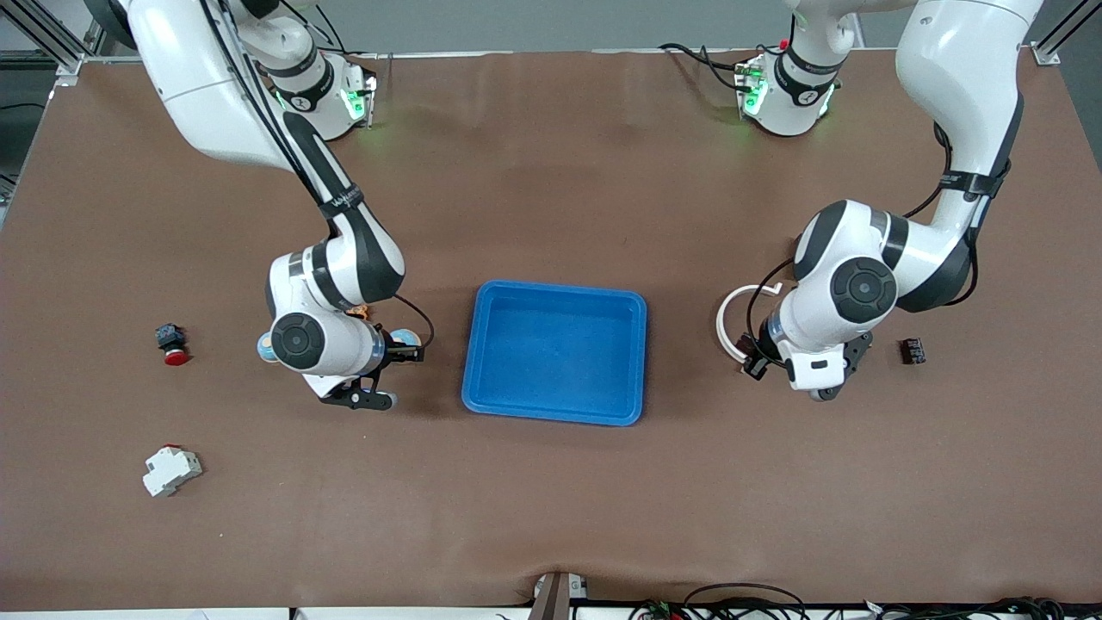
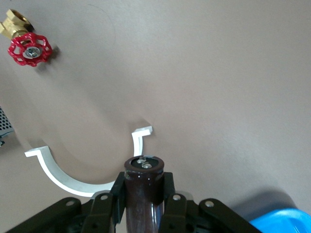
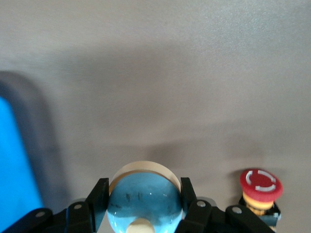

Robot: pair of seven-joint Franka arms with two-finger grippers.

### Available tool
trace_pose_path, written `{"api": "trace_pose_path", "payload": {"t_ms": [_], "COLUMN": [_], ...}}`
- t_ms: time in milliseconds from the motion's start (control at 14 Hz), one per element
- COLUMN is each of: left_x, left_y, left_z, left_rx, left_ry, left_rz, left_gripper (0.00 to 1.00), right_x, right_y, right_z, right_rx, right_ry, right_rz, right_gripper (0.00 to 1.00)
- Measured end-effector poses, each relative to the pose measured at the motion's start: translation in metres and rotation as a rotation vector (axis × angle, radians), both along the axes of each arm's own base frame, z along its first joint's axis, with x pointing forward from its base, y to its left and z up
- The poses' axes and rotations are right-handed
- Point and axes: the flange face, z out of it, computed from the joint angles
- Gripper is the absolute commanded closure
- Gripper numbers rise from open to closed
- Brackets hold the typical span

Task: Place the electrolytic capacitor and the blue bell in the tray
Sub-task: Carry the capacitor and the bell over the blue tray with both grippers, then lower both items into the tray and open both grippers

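Observation:
In the left wrist view, my left gripper (image 2: 143, 188) is shut on the electrolytic capacitor (image 2: 144, 170), a dark brown cylinder whose end with two silver terminals points away from the wrist. In the right wrist view, my right gripper (image 3: 144, 193) is shut on the blue bell (image 3: 144, 204), a glossy blue dome with a cream base. The bright-blue tray (image 1: 551, 288) lies mid-table with nothing in it. The left hand is beside the tray toward the left arm's end, the right hand beside it toward the right arm's end. A tray corner (image 2: 283, 221) shows by the capacitor.
A white curved bracket (image 1: 727, 323) lies under the left hand. A small black part (image 1: 913, 351) sits toward the left arm's end. A red push button (image 1: 172, 345) and a white block (image 1: 170, 471) lie toward the right arm's end. A red-handled brass valve (image 2: 29, 48) shows.

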Motion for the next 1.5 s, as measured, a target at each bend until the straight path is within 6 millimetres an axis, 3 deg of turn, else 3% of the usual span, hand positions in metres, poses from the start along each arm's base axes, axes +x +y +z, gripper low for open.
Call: {"api": "trace_pose_path", "payload": {"t_ms": [286,716,1074,1288,1503], "left_x": [-0.001,-0.014,-0.043,-0.054,-0.066], "left_y": [-0.023,-0.077,-0.142,-0.160,-0.176], "left_z": [0.011,0.027,0.034,0.027,0.007], "left_rx": [-0.008,-0.023,-0.031,-0.029,-0.018], "left_ry": [-0.023,-0.055,-0.067,-0.055,-0.022], "left_rz": [-0.033,-0.091,-0.113,-0.107,-0.073], "left_gripper": [1.00,1.00,1.00,1.00,1.00], "right_x": [0.001,-0.021,-0.031,-0.036,-0.039], "right_y": [0.026,0.109,0.145,0.162,0.168], "right_z": [0.036,0.064,0.054,0.042,0.028], "right_rx": [0.033,0.043,0.058,0.071,0.066], "right_ry": [0.004,-0.002,-0.030,-0.046,-0.038], "right_rz": [-0.104,-0.223,-0.264,-0.281,-0.279], "right_gripper": [0.98,0.98,0.98,0.98,0.98]}}
